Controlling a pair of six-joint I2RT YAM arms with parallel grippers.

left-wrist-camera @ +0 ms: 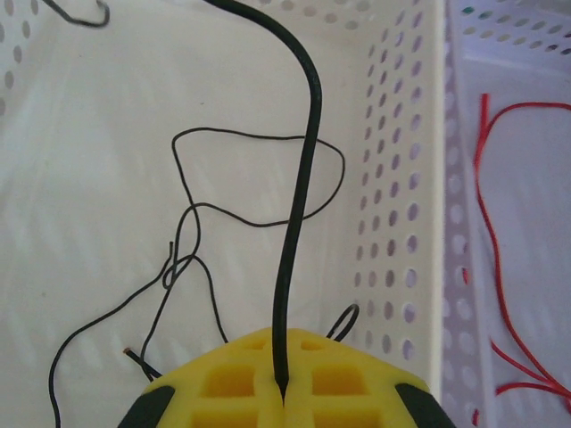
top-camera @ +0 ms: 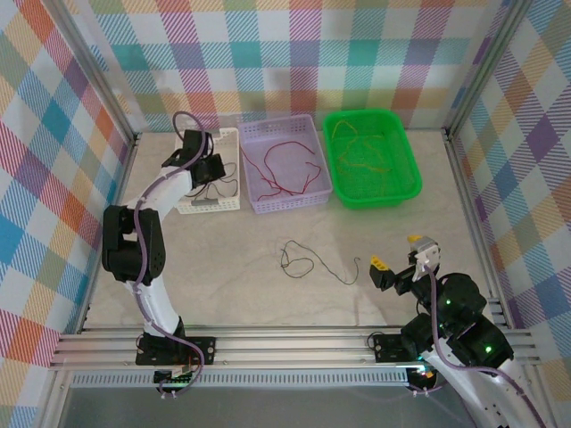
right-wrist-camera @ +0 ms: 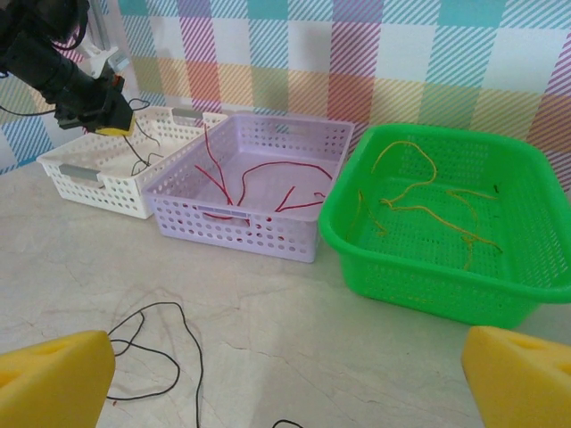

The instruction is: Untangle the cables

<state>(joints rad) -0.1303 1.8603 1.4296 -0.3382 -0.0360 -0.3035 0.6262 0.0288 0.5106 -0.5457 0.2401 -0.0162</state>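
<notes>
Black wire (left-wrist-camera: pixel 299 196) is pinched between the closed pads of my left gripper (left-wrist-camera: pixel 284 392), low centre of the left wrist view. It trails over the white basket (left-wrist-camera: pixel 419 178), where other black cables (left-wrist-camera: pixel 201 223) already lie looped. Releasing here could drop it across those loops and tangle with them, or snag an end in the wall holes. My right gripper (top-camera: pixel 397 267) gapes wide and empty at the lower right of the top view, near a loose black cable (top-camera: pixel 303 260) on the table (top-camera: pixel 268 294). I can read no brand, label or writing anywhere.
</notes>
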